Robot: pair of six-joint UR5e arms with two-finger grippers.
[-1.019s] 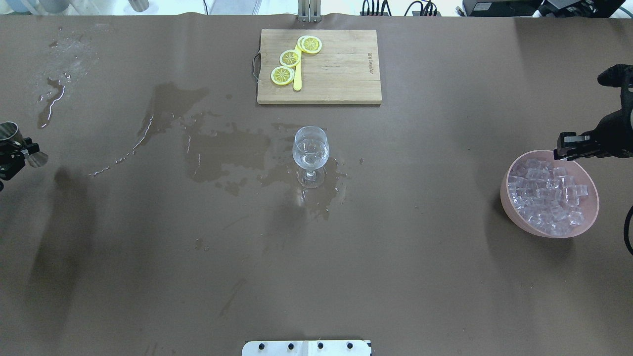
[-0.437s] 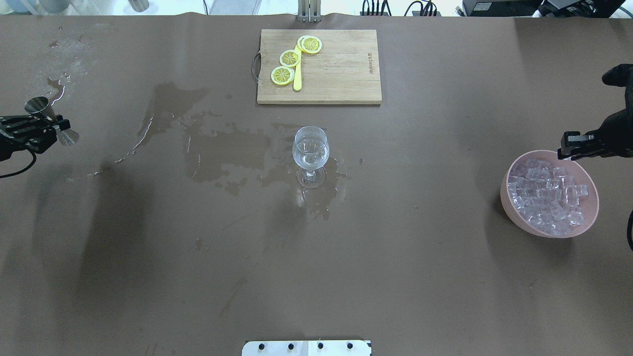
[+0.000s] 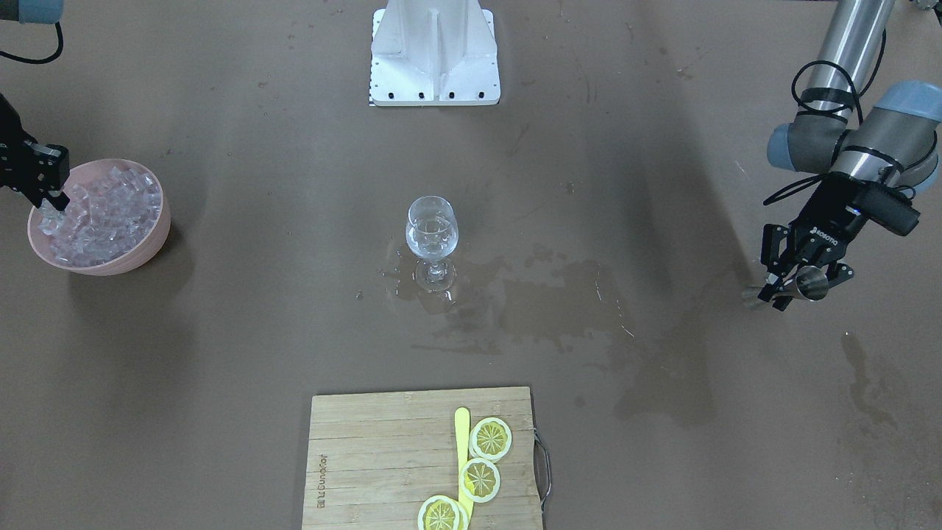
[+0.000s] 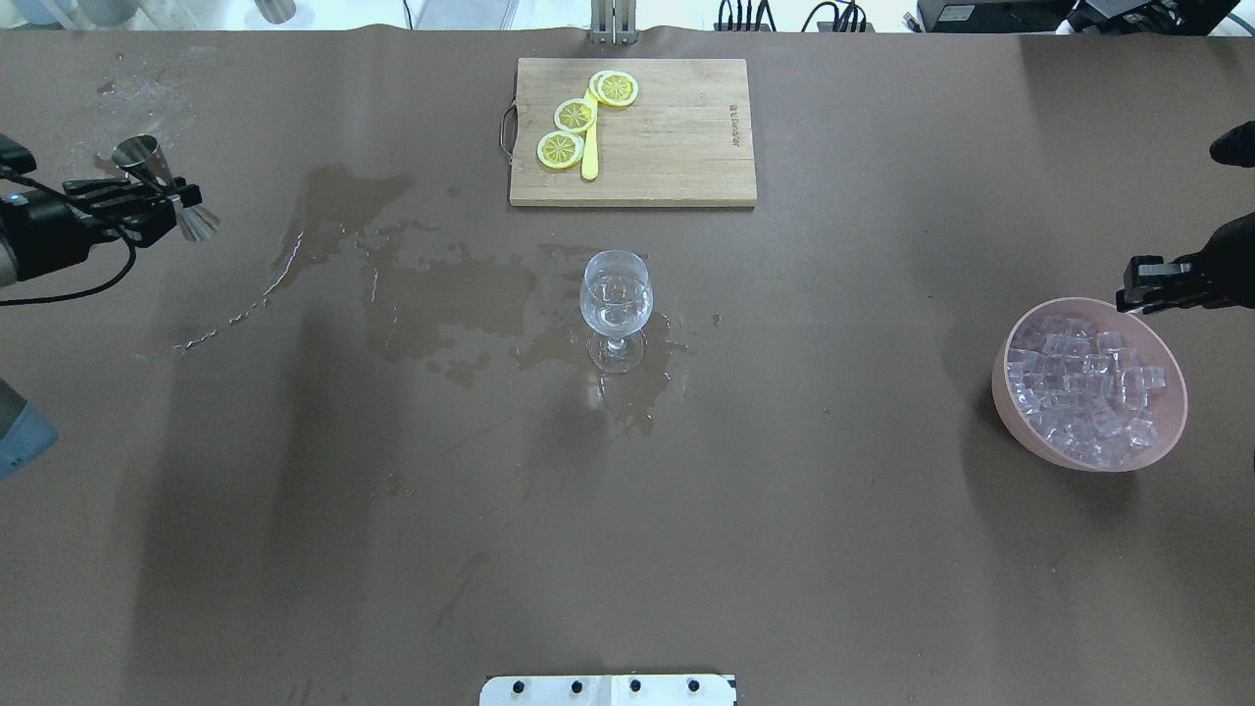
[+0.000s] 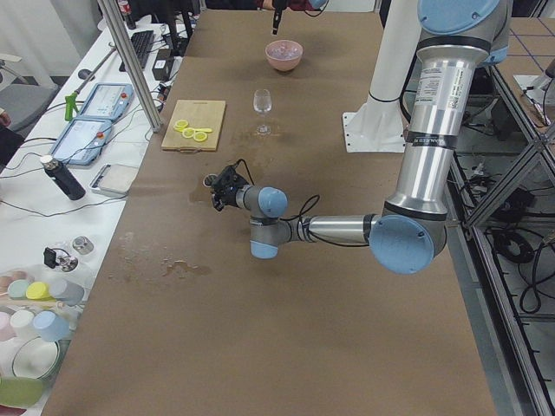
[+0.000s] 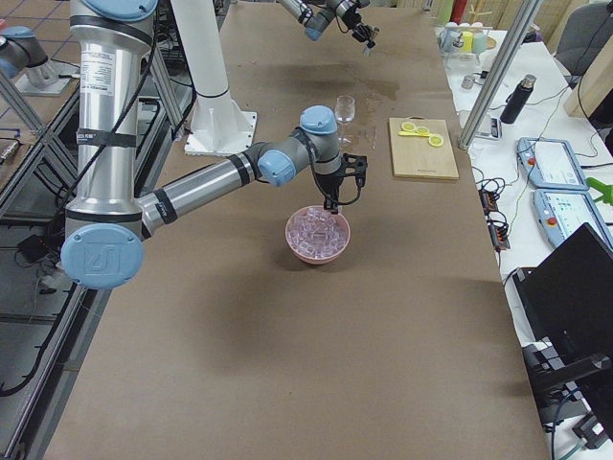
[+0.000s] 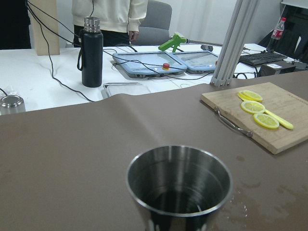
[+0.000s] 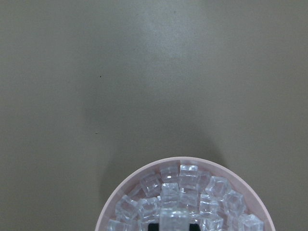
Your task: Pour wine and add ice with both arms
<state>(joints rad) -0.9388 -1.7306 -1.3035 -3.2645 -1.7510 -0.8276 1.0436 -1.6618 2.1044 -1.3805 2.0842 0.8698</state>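
Observation:
A stemmed wine glass (image 4: 616, 299) (image 3: 432, 228) stands mid-table with clear wine and a few cubes in it. My left gripper (image 4: 157, 201) (image 3: 798, 283) hovers at the far left, shut on a steel jigger (image 7: 178, 185) held upright; whether it holds liquid is unclear. My right gripper (image 4: 1137, 294) (image 3: 44, 199) hangs over the far rim of the pink bowl (image 4: 1000, 382) heaped with ice (image 4: 1088, 387) (image 8: 183, 192). In the right wrist view a larger cube (image 8: 175, 216) sits between its dark fingertips.
A wooden cutting board (image 4: 677, 147) with lemon slices (image 4: 574, 116) lies beyond the glass. Wet patches (image 4: 441, 294) spread from the glass toward the left. The white base block (image 4: 608, 689) sits at the near edge.
My left gripper has swung in from the left edge, up and to the right, carrying the jigger. My right gripper has drifted slightly right over the bowl's rim.

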